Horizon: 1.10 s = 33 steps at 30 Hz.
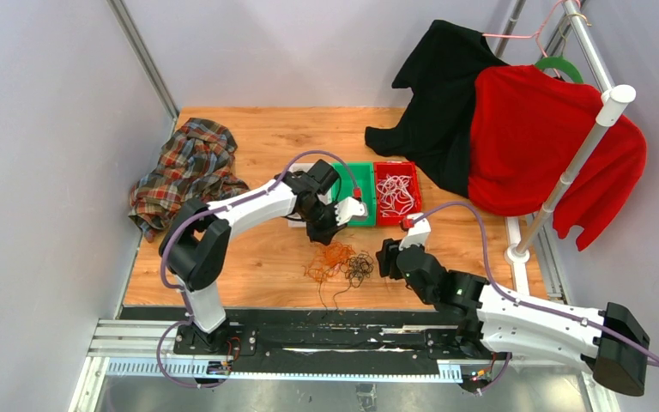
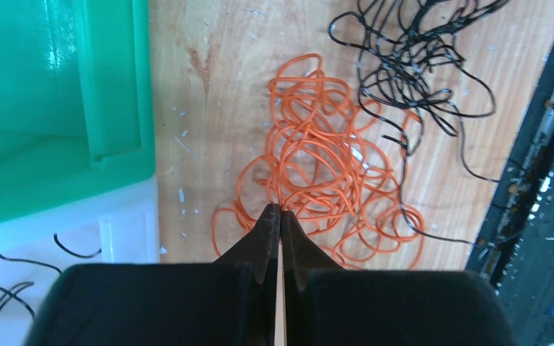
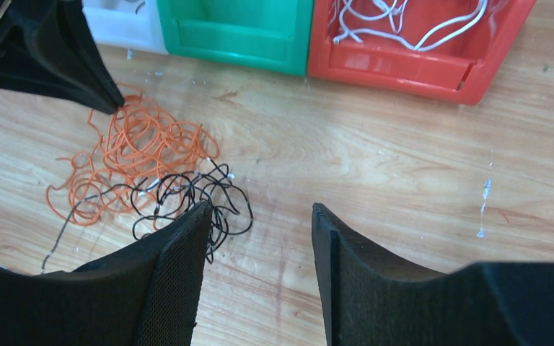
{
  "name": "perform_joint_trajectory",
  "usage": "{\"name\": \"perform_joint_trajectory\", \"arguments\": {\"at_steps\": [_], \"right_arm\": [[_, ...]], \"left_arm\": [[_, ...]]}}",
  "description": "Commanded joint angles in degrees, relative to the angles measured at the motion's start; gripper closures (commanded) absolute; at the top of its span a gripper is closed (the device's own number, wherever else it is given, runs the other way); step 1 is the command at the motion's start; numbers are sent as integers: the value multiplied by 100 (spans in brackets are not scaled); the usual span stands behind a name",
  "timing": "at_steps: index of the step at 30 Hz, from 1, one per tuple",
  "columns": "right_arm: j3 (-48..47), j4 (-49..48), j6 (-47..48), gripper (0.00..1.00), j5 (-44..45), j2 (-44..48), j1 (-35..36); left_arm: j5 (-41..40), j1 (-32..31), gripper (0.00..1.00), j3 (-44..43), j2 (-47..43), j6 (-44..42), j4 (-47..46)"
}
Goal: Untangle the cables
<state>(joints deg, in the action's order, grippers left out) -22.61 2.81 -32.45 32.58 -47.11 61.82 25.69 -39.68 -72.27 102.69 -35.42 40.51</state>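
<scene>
A tangle of thin orange cables [image 2: 317,158] lies on the wooden table, with thin black cables [image 2: 411,65] overlapping its right side. My left gripper [image 2: 280,209] is shut, its tips pinching a strand at the edge of the orange tangle. In the top view it [image 1: 322,232] sits just above the orange pile [image 1: 333,256] and black pile [image 1: 360,266]. My right gripper [image 3: 260,209] is open and empty, low over bare wood, its left finger beside the black cables [image 3: 195,187]. White cables [image 3: 404,21] lie in the red bin [image 3: 433,68].
A green bin [image 1: 356,193] stands left of the red bin [image 1: 377,202]. A white bin [image 2: 115,238] next to the green one holds black strands. A plaid shirt [image 1: 184,167] lies back left. Black [image 1: 442,94] and red [image 1: 541,142] garments hang on a rack [image 1: 579,163].
</scene>
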Motion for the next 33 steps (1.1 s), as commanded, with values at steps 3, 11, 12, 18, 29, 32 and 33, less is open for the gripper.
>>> {"name": "perform_joint_trajectory", "arguments": {"at_steps": [3,11,12,18,29,32,33], "right_arm": [[-170,-536,446,43,384,190,-153],[-574,-1797,1324,32,-562,-266,-172],[-633,-1991,1410,30,-745,-338,-171],[-1196,-2523,1717,27,-1341,-985,-171],[-1529,-2768,1780,43,-1214,-2050,-179],[-1316,-2828,1655,57,-1159,-2051,-201],[-1217,-2871,1570,66,-1146,-2007,-207]], "left_arm": [[220,-5,99,-400,-807,-115,983],[402,-5,99,-1070,-1402,416,1677],[394,-5,99,-1158,-1454,506,1710],[565,-5,99,-1550,-1665,823,1940],[951,-5,99,-1814,-1885,654,2447],[1017,-5,99,-1846,-1956,642,2506],[1077,-5,100,-1856,-1987,633,2532]]}}
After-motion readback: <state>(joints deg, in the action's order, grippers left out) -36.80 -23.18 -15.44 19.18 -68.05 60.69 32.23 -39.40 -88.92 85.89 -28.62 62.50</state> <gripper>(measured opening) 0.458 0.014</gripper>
